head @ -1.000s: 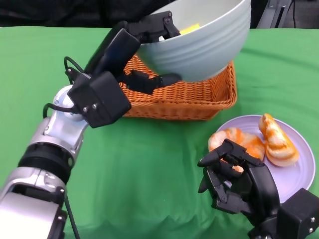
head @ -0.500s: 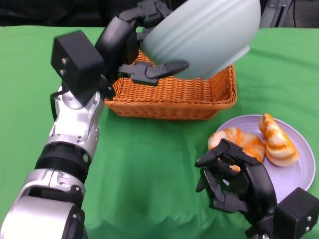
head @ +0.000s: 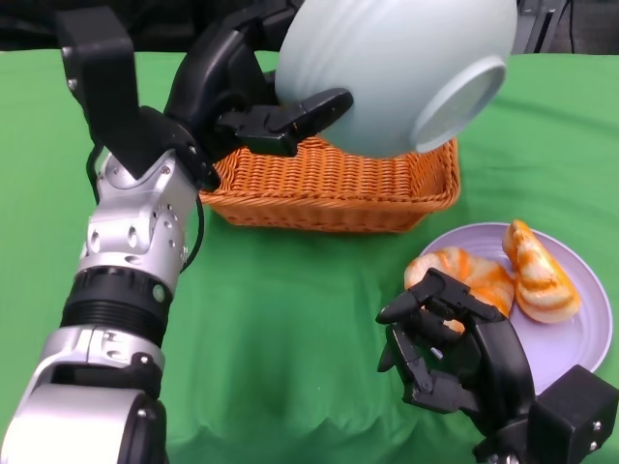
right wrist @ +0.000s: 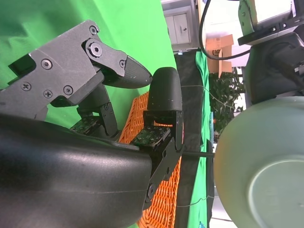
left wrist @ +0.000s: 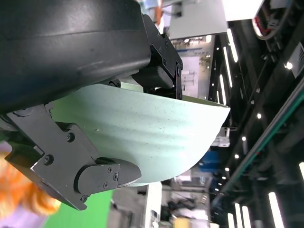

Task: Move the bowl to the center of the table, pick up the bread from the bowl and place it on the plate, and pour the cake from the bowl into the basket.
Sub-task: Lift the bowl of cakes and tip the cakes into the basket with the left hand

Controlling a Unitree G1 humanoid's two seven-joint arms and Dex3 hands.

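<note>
Three cameras: one high on the robot looking down, one close behind each wrist.

The head view looks down and forward over the green tabletop, taking in both arms, the wicker basket and the tipped bowl. The right wrist view sits close behind the right hand, turned on its side, facing basket and bowl across the cloth. The left wrist view presses close against the bowl's wall, facing room lights. All three share the bowl.
</note>
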